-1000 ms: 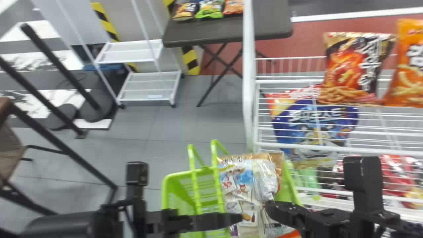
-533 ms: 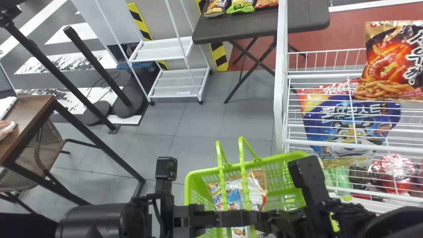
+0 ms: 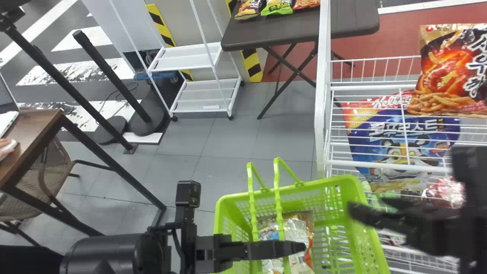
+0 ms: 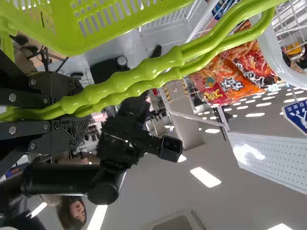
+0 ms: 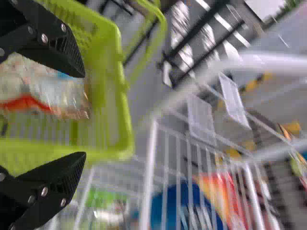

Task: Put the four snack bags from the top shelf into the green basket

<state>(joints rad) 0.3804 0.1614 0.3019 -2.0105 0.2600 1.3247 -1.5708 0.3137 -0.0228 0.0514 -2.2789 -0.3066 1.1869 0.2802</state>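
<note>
Pair of black arms, one gripper closed, one open.
Item, left arm (image 3: pixel 114 253): in from the head view's bottom left, a thick rounded section (image 3: pixel 102 255) leading to an upright post topped by a boxy block (image 3: pixel 188 194); left gripper (image 3: pixel 303 246) extended toward the robot's right, roughly level, its flat fingers closed in a grip, riveted links (image 4: pixel 36 98) behind them. Item, right arm (image 3: pixel 471 213): at the head view's lower right, a dark upright part above the wrist; right gripper (image 3: pixel 367 206) pointing inward toward the robot's left, its two flat fingers spread well apart, ridged inner pads (image 5: pixel 72 175) facing one another, nothing between them touched.
</note>
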